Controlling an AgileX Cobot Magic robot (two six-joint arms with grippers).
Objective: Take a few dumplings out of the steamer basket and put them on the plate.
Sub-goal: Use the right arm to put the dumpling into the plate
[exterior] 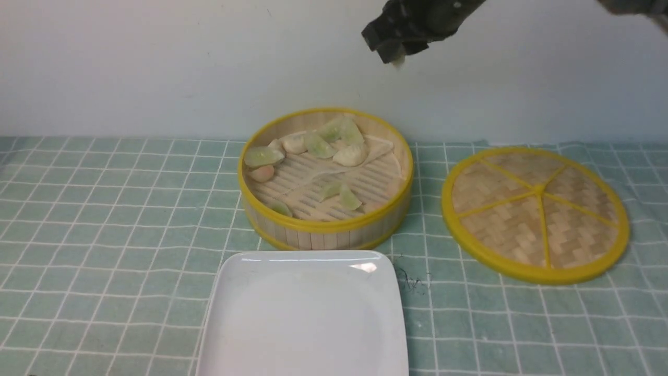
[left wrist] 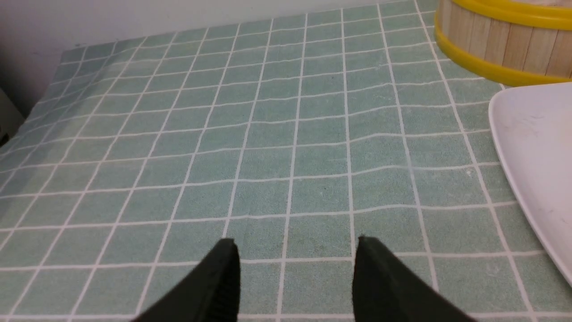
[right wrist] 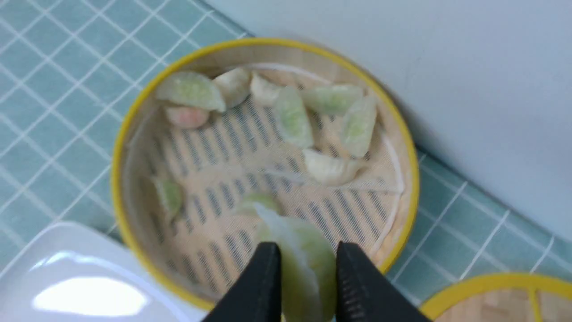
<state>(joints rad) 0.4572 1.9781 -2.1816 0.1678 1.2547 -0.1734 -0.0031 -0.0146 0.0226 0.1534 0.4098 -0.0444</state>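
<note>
High over the steamer basket (exterior: pixel 323 228), well clear of its rim and in front of the pale wall (exterior: pixel 156 62), the right jaws are closed narrowly on a pale green dumpling (right wrist: pixel 304 257). The dumpling sits pinched between the two black fingers (right wrist: pixel 259 286) with its pleated edge sticking out past their tips. In the front view only a whitish tip of it peeks out below the dark jaws. The other dumplings (exterior: pixel 318 145) lie in the basket. A cluster sits along the far side, a green one and a pinkish one are at the left, two are near the middle of the slatted floor, and one is against the near-left wall. The plate (exterior: pixel 308 318) sits bare just near of the basket, its far edge close beside the basket's wall, and below and nearer than the held dumpling. The woven lid (exterior: pixel 537 214) lies flat to the right of the basket, apart from it. On the left side of the worktop the left jaws hang parted over the green checked cloth (left wrist: pixel 268 147). Open cloth shows between their fingers (left wrist: pixel 223 279) and nothing is gripped. They are left of both plate and basket and touch neither.
</note>
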